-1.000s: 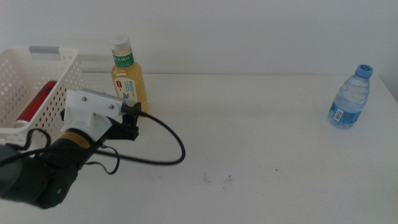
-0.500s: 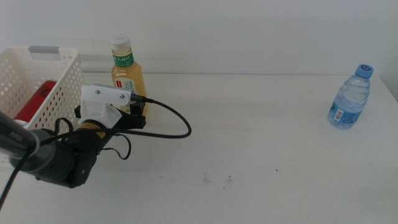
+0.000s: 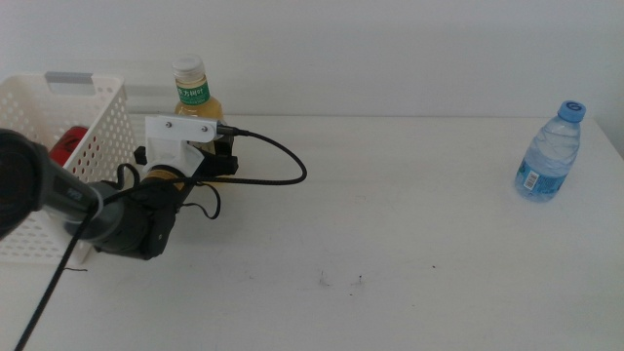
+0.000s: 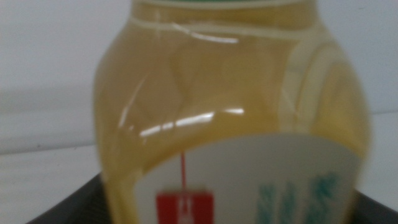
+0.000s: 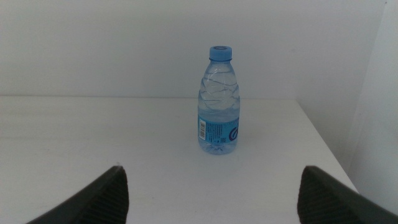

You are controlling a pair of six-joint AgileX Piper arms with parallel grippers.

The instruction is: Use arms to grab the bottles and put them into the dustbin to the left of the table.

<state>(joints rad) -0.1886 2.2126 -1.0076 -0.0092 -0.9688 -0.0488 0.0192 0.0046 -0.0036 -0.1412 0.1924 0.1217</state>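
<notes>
Mostly hidden: tea bottle [image 3: 192, 96] behind left hand [image 3: 220, 161]; label cut off

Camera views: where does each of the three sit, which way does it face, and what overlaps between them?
Middle view: above the table, looking forward and down; shows the left arm at the tea bottle beside the dustbin.
Left wrist view: on the left arm, pressed close to the tea bottle; own jaws at the bottom edge.
Right wrist view: on the waiting right arm, facing the water bottle; right gripper open.
Shared: each wrist view's bottle also appears in the middle view; water bottle.
</notes>
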